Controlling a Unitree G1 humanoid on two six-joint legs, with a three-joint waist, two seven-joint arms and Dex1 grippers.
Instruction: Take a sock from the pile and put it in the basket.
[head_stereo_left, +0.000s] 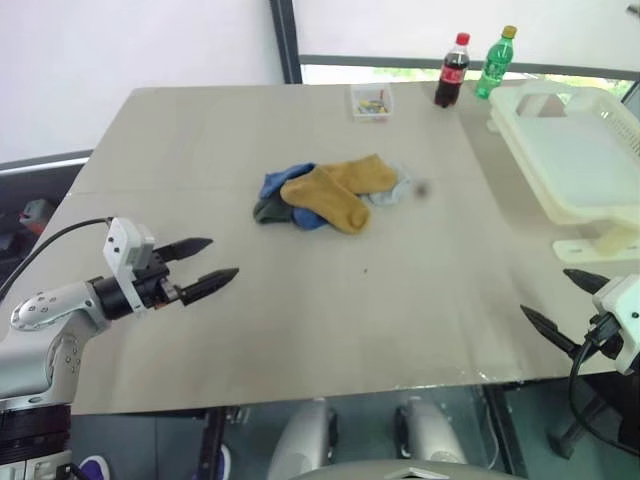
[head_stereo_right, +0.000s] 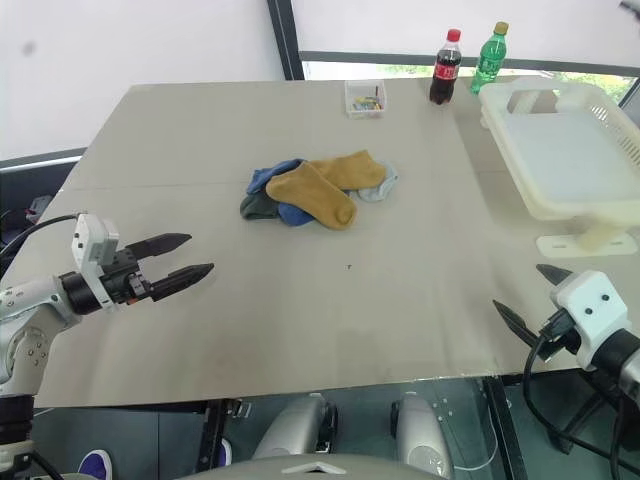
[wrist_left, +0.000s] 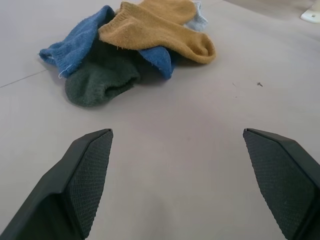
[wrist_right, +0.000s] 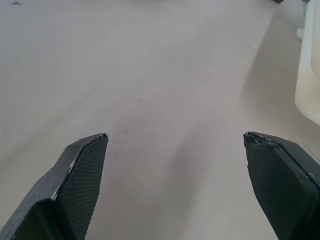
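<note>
Left hand (head_stereo_left: 205, 268) and right hand (head_stereo_left: 560, 305) both spread wide, empty, hovering over near desk (head_stereo_left: 330, 330) edge. Sock pile (head_stereo_left: 330, 195) mid-desk, well apart from both. Cream basket (head_stereo_left: 575, 165) empty at far right, cola bottle (head_stereo_left: 451, 71) and green bottle (head_stereo_left: 495, 63) beside.

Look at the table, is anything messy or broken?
Nothing looks broken or spilled. The socks lie in a jumbled heap mid-table, and the basket sits askew at the table's right edge, partly hanging over it. Both bottles stand upright.
</note>
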